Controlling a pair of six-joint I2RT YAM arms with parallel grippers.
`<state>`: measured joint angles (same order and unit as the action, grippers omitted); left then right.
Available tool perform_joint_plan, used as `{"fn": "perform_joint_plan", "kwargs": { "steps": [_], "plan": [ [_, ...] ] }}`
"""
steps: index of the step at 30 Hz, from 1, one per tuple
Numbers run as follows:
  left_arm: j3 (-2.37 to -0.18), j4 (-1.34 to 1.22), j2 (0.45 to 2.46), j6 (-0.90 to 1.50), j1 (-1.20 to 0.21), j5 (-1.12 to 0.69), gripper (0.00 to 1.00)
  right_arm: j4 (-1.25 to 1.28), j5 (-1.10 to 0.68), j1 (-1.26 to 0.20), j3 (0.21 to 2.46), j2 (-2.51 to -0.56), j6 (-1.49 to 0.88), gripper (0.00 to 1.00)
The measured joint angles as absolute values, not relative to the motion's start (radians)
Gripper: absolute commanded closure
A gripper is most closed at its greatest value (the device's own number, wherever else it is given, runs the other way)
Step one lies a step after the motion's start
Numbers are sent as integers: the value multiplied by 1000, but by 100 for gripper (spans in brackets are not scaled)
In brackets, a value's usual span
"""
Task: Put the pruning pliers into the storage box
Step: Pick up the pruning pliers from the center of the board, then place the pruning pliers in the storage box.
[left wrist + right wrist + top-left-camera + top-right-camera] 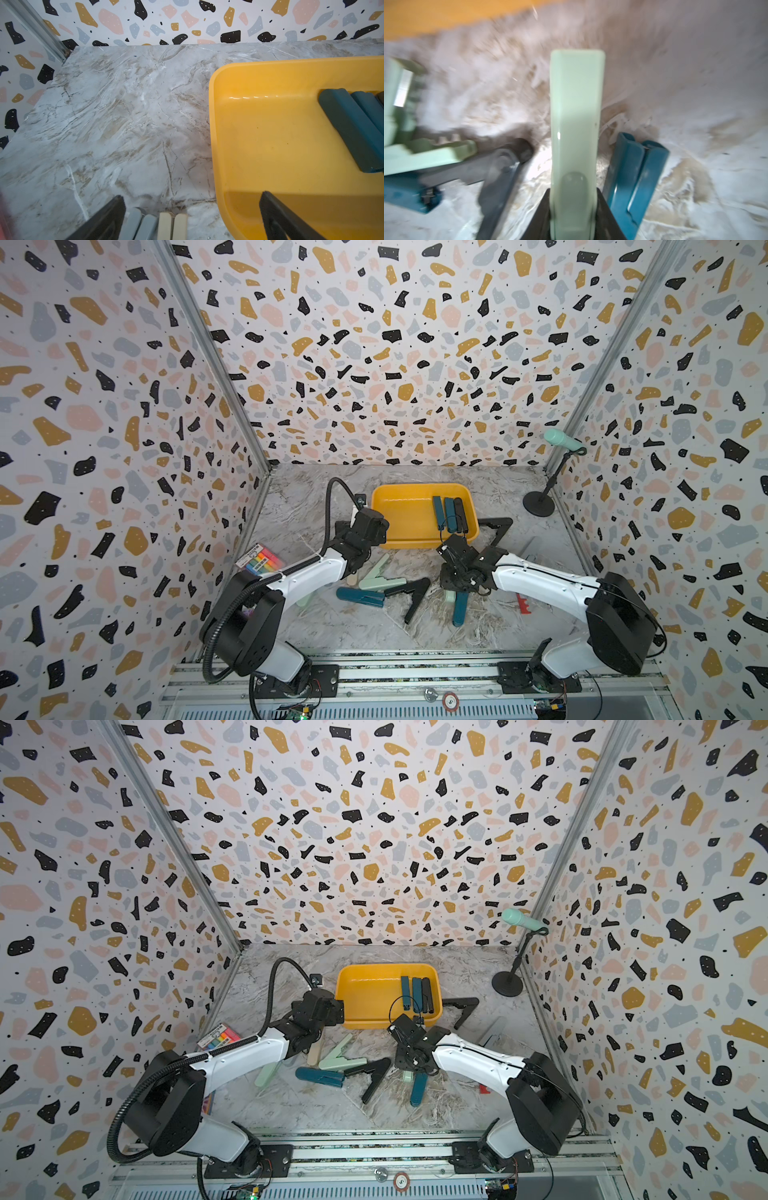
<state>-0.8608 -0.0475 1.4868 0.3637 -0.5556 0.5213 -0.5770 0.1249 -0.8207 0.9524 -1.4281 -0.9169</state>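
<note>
The yellow storage box (pixel 415 488) sits mid-table with three closed pruning pliers along its right side: two teal (pixel 437 512) and one black (pixel 460 514). My left gripper (pixel 192 216) is open at the box's near left corner (pixel 224 187), one finger (pixel 278 216) over the box floor; closed grey pliers (pixel 139 226) and beige pliers (pixel 172 226) lie on the table below the gap. My right gripper (pixel 574 207) is shut on closed mint pliers (pixel 576 116), low over the table in front of the box (pixel 451 589). Teal pliers (pixel 635 176) lie beside them.
Loose pliers lie between the arms: mint opened in a V (pixel 380 578), teal (pixel 359 597), black opened (pixel 415 597). Another black pair (pixel 496 531) lies right of the box, a red one (pixel 523 605) by my right arm. A rainbow packet (pixel 261 562) lies left; a microphone stand (pixel 539 504) stands back right.
</note>
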Motion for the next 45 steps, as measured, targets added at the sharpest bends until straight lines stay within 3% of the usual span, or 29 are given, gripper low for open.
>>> {"fn": "perform_joint_plan", "kwargs": {
  "steps": [9, 16, 24, 32, 45],
  "plan": [
    [-838, -54, 1481, 382, -520, 510, 1, -531, 211, -739, 1180, -1425, -800, 86],
    [-831, -55, 1494, 401, -508, 458, 1, -422, 191, -630, 1360, -1688, -638, 86],
    [-831, -55, 1514, 415, -499, 419, 1, -392, 149, -610, 1608, -2031, -498, 86],
    [-831, -55, 1536, 420, -498, 407, 0, -418, 112, -557, 1762, -2212, -443, 86],
    [-850, -54, 1558, 422, -498, 399, 0, -471, 105, -525, 1832, -2271, -421, 83]
  ]
}}
